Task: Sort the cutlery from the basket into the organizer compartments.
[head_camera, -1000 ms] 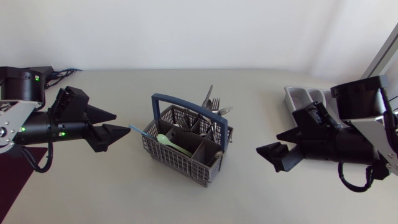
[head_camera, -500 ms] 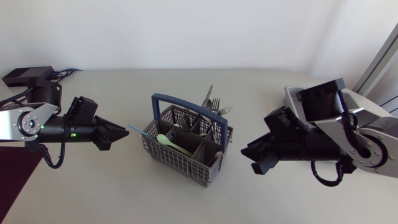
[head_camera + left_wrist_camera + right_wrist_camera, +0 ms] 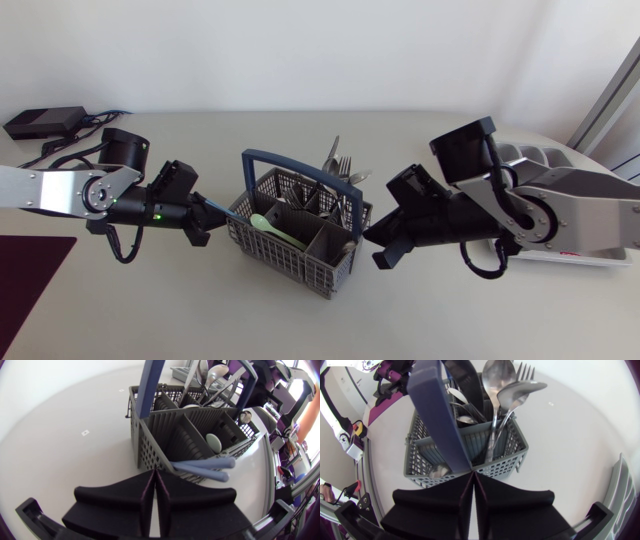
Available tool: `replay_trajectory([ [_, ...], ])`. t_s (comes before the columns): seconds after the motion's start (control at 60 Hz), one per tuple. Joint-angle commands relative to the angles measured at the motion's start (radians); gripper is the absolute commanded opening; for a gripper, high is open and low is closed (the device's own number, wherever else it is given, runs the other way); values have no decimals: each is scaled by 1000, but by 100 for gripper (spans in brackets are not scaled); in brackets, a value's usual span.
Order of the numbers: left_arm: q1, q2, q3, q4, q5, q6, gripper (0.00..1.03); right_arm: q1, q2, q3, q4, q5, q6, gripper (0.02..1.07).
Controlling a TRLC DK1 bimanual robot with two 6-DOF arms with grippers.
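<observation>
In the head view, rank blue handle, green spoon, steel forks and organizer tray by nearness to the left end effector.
1. Light blue plastic handle, at the left end effector.
2. Pale green spoon, inside grey basket.
3. Steel forks, basket's far corner.
4. Grey organizer tray, far right.

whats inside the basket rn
In the basket: a pale green spoon, two blue handles poking over the rim, and metal forks and spoons standing upright. Their lower ends are hidden by the walls and dividers.

Robot lab: two arms (image 3: 57, 190) at table (image 3: 200, 310)
</observation>
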Motion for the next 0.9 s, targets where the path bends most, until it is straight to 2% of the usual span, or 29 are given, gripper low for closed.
replay_trajectory([
  [0.0,-34,25,25,8,22,12,4,-1,48,42,38,-2,6,7],
  [0.2,-101,32,25,10,8,0,4,-93,108,95,70,-11,-6,7],
  [0.367,-129,40,32,22,-15,-11,4,-133,171,134,97,-19,-17,7],
  [0.517,-134,49,46,68,-55,-35,4,-147,248,202,98,-19,-27,7],
  [0.883,-124,100,143,71,-76,-75,4,-159,328,279,98,3,-24,7],
])
